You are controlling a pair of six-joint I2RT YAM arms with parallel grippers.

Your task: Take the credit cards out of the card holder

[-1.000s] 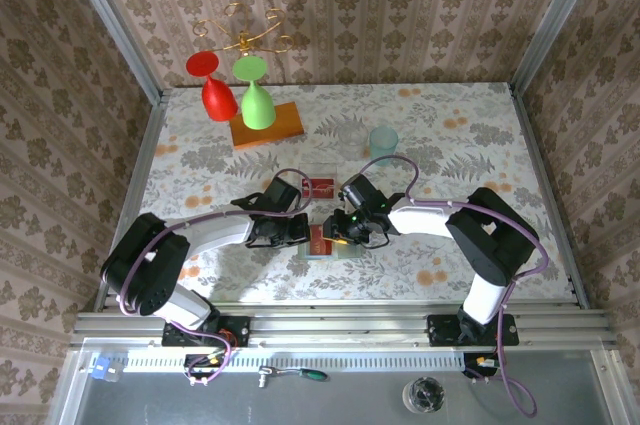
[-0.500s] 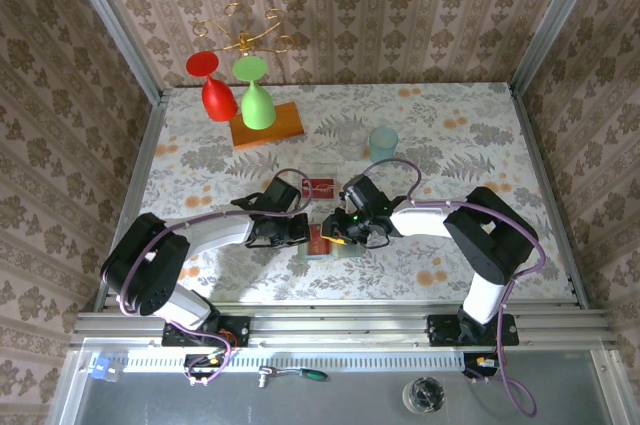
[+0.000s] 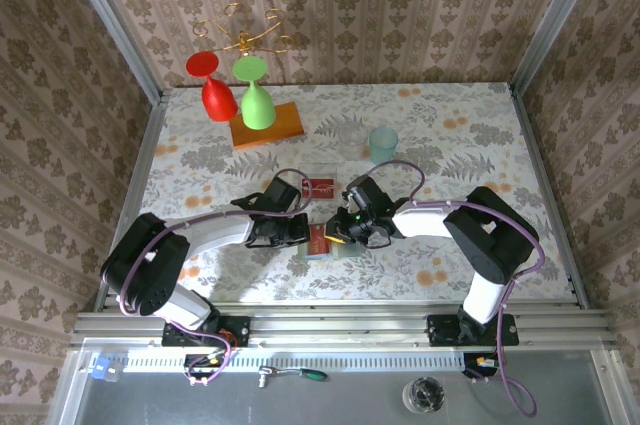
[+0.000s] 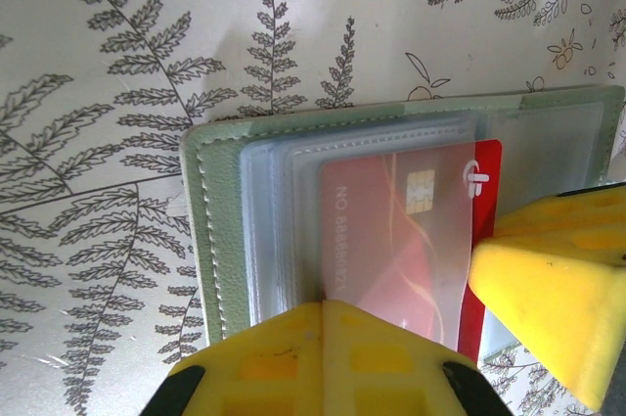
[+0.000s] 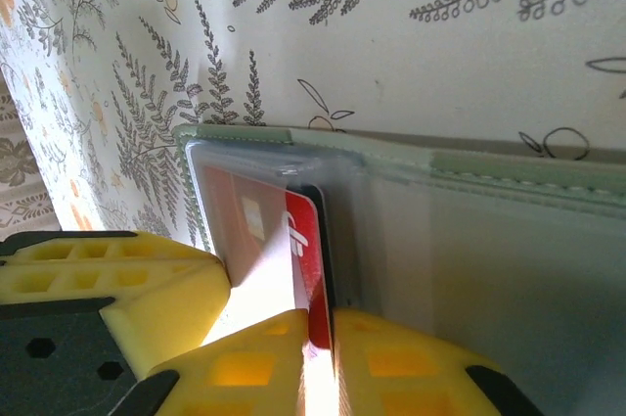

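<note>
- Card holder [image 4: 210, 230] lies open at the table's [image 3: 450, 125] near middle, between both arms.
- Right pincer [image 5: 315, 328] closing on a red card [image 4: 485, 169] poking out.
- Left pincer [image 4: 323, 306] closed on the holder's clear sleeve.

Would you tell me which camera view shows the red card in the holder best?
Left wrist: the card lies face-on in a clear pocket of the holder, chip and digits visible. Right wrist sees it obliquely, as a red strip. The top view gives a small red patch.
</note>
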